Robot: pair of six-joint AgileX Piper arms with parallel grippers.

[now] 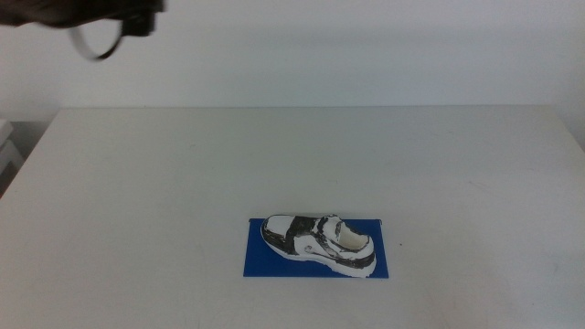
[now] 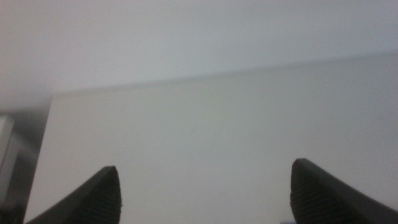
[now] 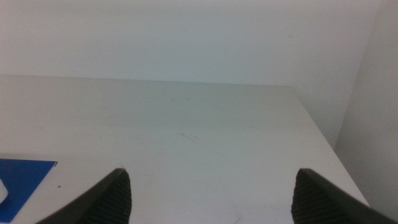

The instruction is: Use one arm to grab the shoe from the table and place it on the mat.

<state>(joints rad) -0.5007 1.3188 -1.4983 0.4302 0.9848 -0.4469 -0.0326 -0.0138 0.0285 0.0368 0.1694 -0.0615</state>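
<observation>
Middle view – shoe (image 1: 319, 243) on mat (image 1: 260, 259), jaws away

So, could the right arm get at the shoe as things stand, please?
Probably yes. The shoe lies on the mat with bare table on every side, and the right gripper is open with nothing between its jaws. The left gripper is away, also open.
</observation>
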